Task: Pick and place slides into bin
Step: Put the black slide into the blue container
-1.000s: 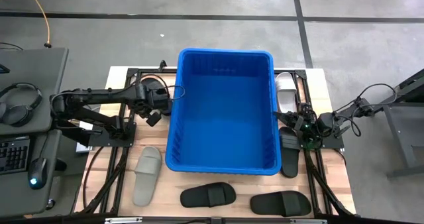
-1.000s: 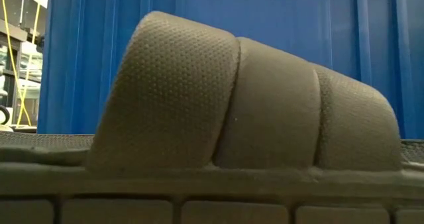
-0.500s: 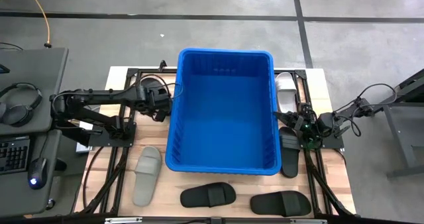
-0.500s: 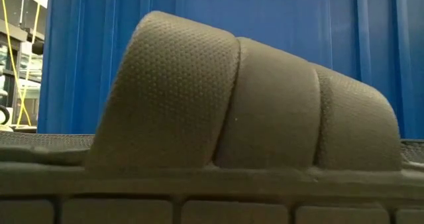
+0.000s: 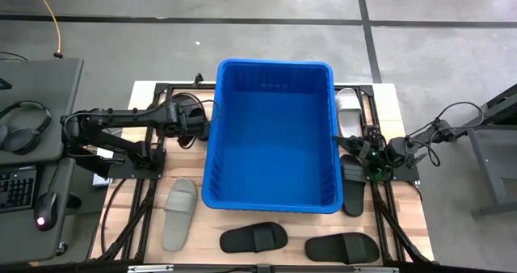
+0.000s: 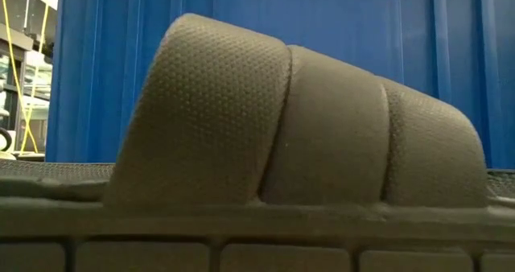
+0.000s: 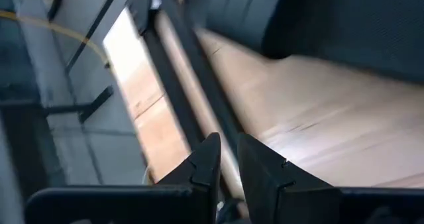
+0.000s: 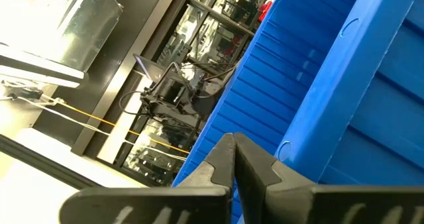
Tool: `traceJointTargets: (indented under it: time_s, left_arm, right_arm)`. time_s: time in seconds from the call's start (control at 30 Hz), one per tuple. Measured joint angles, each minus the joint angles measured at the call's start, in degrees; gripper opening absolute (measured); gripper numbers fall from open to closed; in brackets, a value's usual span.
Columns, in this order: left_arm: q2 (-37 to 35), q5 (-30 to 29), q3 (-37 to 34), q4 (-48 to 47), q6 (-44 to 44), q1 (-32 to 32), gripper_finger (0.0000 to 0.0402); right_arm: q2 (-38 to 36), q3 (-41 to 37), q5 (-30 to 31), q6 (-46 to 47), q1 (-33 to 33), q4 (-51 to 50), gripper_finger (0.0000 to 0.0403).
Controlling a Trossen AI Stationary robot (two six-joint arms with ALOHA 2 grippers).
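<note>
On the left side, the left gripper (image 5: 196, 126) has moved a little since a second ago: before, it hung lower beside the bin with a small dark piece under it, and now it is pulled up closer to the bin's left wall, over a black slide (image 5: 189, 111) that lies there. Its fingers (image 7: 207, 159) stand nearly together with only a thin gap, and they hold nothing. Below it on the table, a grey slide (image 5: 178, 212) lies well apart from the arm.

In the middle stands the blue bin (image 5: 275, 66); no slide is inside it. In front of it two black slides (image 5: 254, 237) lie side by side, the second (image 5: 342, 246) more to the right.

On the right, a white slide (image 5: 349, 111) lies beside the bin's wall, and a dark slide (image 5: 353, 181) lies near the corner. The right gripper (image 5: 363, 148) waits between them, unmoved, its fingers (image 8: 222, 159) pressed together and empty.
</note>
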Motion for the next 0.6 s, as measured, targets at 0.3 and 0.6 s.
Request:
traceJointTargets:
  time_s: [0.3, 0.6]
  left_arm:
    - [4.48, 1.26, -1.05, 2.80, 1.85, 4.30, 0.0047]
    - [12.50, 5.93, -1.05, 5.99, -3.78, 11.83, 0.0047]
  right_arm:
    - [0.00, 0.00, -0.02, 0.01, 0.00, -0.01, 0.0000]
    - [0.01, -0.02, -0.07, 0.00, 0.02, 0.26, 0.0000]
